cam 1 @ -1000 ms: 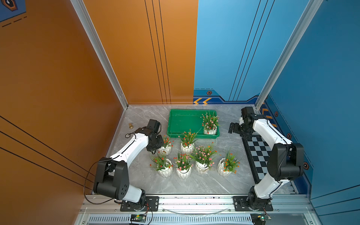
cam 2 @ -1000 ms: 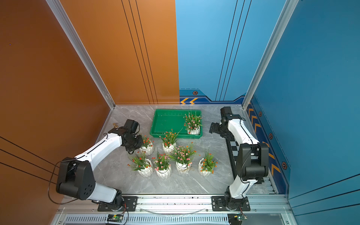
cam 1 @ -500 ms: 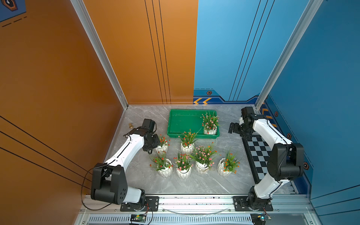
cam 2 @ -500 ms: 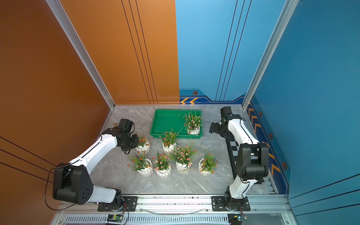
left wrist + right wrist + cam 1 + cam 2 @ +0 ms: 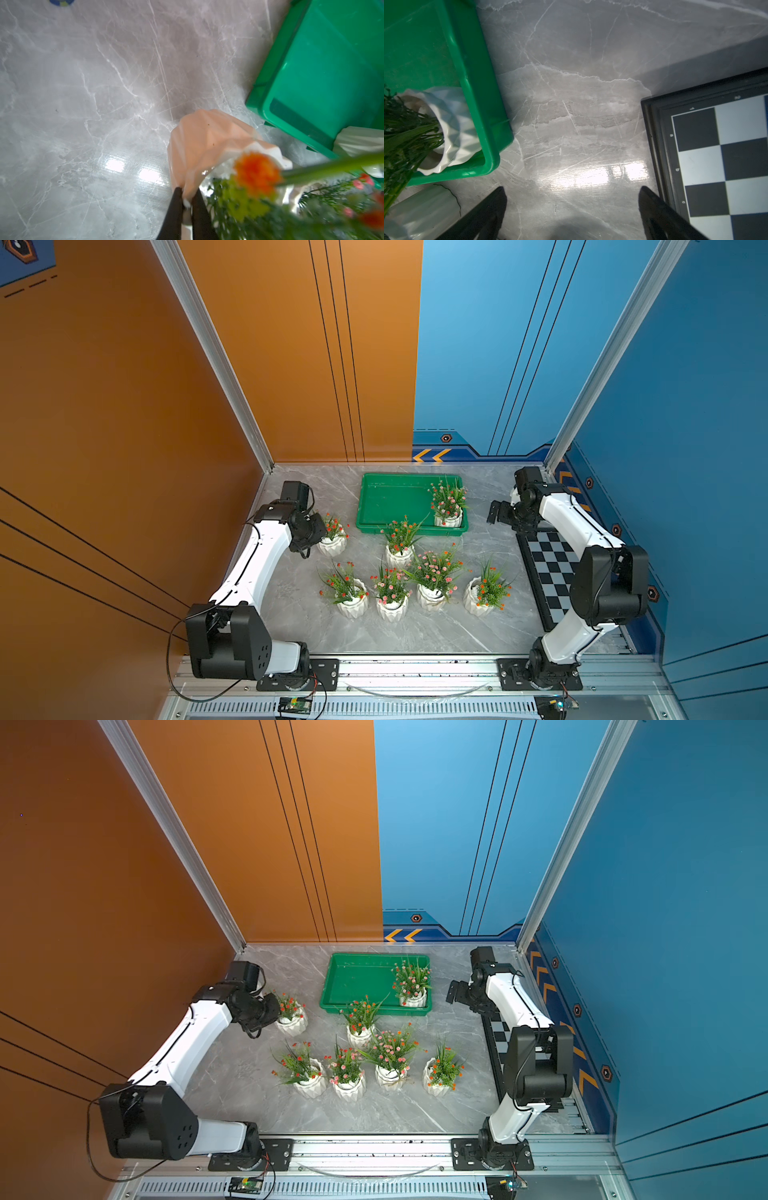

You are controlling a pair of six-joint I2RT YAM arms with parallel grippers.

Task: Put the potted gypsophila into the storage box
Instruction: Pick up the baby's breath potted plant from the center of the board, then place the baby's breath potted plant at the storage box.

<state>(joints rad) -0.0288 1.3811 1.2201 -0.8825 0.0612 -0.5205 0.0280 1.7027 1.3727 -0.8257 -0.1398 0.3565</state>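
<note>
Grey marble tabletop (image 5: pixel 415 635) carries the storage box (image 5: pixel 390 506) at 12 o'clock, with one potted gypsophila (image 5: pixel 448 520) in its 4 o'clock corner. Pinching the second pot (image 5: pixel 332 545) by its rim, the left tool (image 5: pixel 187 197) has drawn it toward 9 o'clock, away from the box, so placing probably remains ahead. The right tool (image 5: pixel 572 188) hangs spread at 3 o'clock.
</note>
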